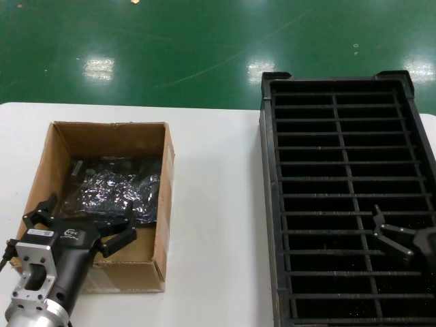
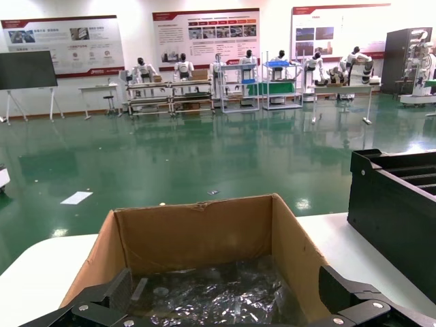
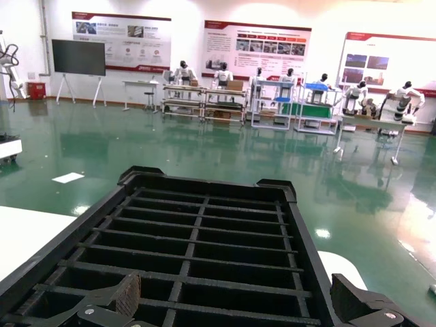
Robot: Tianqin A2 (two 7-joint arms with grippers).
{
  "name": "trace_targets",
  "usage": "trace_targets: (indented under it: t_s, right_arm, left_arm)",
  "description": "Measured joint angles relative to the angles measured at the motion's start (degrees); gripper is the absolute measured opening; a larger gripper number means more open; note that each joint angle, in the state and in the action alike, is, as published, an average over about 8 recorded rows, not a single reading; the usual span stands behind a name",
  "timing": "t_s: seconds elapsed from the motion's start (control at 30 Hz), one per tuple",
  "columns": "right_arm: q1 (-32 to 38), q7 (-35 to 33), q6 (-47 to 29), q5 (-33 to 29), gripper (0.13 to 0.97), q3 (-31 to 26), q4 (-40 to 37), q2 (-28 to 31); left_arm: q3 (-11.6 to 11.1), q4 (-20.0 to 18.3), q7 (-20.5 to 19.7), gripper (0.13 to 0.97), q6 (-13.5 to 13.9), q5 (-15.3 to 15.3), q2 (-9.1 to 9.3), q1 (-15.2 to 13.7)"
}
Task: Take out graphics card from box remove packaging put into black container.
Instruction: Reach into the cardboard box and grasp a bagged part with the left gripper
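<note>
The brown cardboard box [image 1: 109, 136] stands open on the left of the white table. The crinkly silver packaging [image 1: 116, 187] lies flat on its floor. The graphics card is hidden; only dark shapes show through the bag. My left gripper [image 1: 92, 216] hangs open over the near end of the box, just above the bag and not touching it. In the left wrist view the packaging [image 2: 218, 296] lies between the spread fingers [image 2: 109, 294], with the box's [image 2: 197, 231] far wall beyond. My right gripper [image 1: 390, 235] is open and empty over the near right part of the black container [image 1: 340, 109].
The white table [image 1: 218, 204] has a bare strip between box and crate. The black container [image 2: 395, 204] rises as a tall wall to the box's right. In the right wrist view its ribbed slots [image 3: 204, 252] look empty under the right gripper [image 3: 238, 303]. Green floor lies beyond the table.
</note>
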Motion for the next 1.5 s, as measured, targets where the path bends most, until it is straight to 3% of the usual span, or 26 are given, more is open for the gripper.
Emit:
trace_targets:
  t_s: [0.5,0.63,0.77,0.87,1.0,1.13,1.3,1.5]
  right_arm:
    - [0.0,0.0,0.0,0.0,0.966,0.0,0.0,0.0]
    - [0.0,0.0,0.0,0.0,0.966,0.0,0.0,0.0]
    - [0.0,0.0,0.0,0.0,0.966,0.0,0.0,0.0]
    - [0.0,0.0,0.0,0.0,0.966,0.0,0.0,0.0]
    - [0.0,0.0,0.0,0.0,0.966,0.0,0.0,0.0]
    - [0.0,0.0,0.0,0.0,0.966,0.0,0.0,0.0]
    - [0.0,0.0,0.0,0.0,0.966,0.0,0.0,0.0]
    - [0.0,0.0,0.0,0.0,0.966,0.0,0.0,0.0]
  left_arm:
    - [0.12,-0.09,0.06,0.966,0.08,0.06,-0.36,-0.03]
    - [1.51,-0.45,0.29,0.966,-0.32,-0.11,-3.14,-0.64]
    - [3.49,-0.16,1.44,0.966,0.42,0.73,-8.44,-2.93]
    - [4.32,1.91,4.57,0.966,2.85,2.71,-12.07,-6.47]
    - [6.02,7.95,11.27,0.966,7.81,6.52,-15.61,-13.88]
    - [10.05,15.96,16.27,0.966,14.06,11.65,-18.08,-22.43]
    - [16.12,25.23,18.81,0.966,22.43,17.91,-19.62,-31.07]
    - [20.74,31.78,20.76,0.961,29.52,22.19,-19.75,-37.12]
